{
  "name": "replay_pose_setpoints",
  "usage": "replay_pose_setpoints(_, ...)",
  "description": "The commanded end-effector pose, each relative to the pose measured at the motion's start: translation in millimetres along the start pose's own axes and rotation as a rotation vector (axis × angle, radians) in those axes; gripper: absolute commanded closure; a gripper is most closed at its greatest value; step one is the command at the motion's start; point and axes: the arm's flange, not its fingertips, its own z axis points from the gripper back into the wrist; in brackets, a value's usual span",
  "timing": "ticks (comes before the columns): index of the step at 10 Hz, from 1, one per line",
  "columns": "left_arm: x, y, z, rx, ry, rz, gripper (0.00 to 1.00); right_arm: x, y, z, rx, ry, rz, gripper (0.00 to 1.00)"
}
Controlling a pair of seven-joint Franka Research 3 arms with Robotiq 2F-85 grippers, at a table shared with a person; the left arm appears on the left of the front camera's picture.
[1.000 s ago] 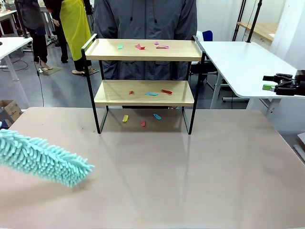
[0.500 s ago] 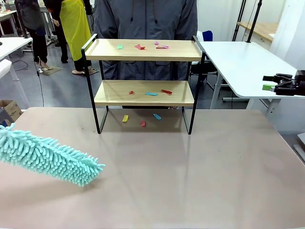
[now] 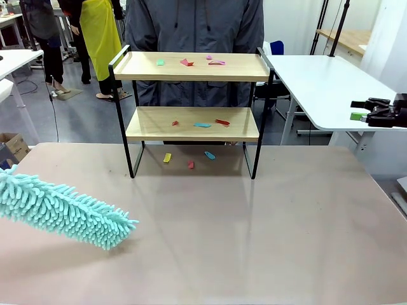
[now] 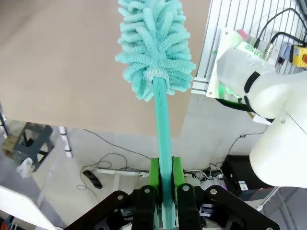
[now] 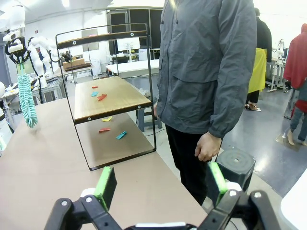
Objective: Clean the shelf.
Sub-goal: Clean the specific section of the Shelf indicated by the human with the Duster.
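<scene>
I read beige surface [image 3: 273, 241], shelf [image 3: 245, 67] at its far edge, person [image 3: 191, 25] behind | left jaws clamped on duster [image 3: 70, 213] handle; right jaws wide, empty | duster over surface's left edge, handle cut off.

duster [image 3: 70, 210] | head moved slightly rightward | tip now farther in over the table [image 3: 254, 241]

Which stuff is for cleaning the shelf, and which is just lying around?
For the job: two-tier light wooden shelf with black metal frame; fluffy teal duster in the left gripper; small coloured scraps on its boards.
Just around: white side table; brown cardboard box.
</scene>
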Motion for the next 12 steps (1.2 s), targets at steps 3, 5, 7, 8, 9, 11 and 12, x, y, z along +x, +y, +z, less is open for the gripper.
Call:
replay_pose_setpoints(3, -4.4, -1.1, 0.2, 0.005, 0.015, -0.012, 0.87, 2.3, 0.4, -1.5, 0.002, -0.002, 0.004, 0.00)
replay_pose_setpoints(5, -4.4, -1.1, 0.2, 0.005, 0.015, -0.012, 0.87, 2.3, 0.4, -1.5, 0.002, -0.002, 0.004, 0.00)
replay_pose_setpoints(7, -4.4, -1.1, 0.2, 0.005, 0.015, -0.012, 0.87, 2.3, 0.4, -1.5, 0.002, -0.002, 0.004, 0.00)
replay_pose_setpoints(8, -4.4, -1.1, 0.2, 0.005, 0.015, -0.012, 0.87, 2.3, 0.4, -1.5, 0.002, -0.002, 0.004, 0.00)
replay_pose_setpoints(9, -4.4, -1.1, 0.2, 0.005, 0.015, -0.012, 0.87, 2.3, 0.4, -1.5, 0.002, -0.002, 0.004, 0.00)
replay_pose_setpoints(11, -4.4, -1.1, 0.2, 0.005, 0.015, -0.012, 0.87, 2.3, 0.4, -1.5, 0.002, -0.002, 0.004, 0.00)
replay_pose_setpoints(12, -4.4, -1.1, 0.2, 0.005, 0.015, -0.012, 0.87, 2.3, 0.4, -1.5, 0.002, -0.002, 0.004, 0.00)
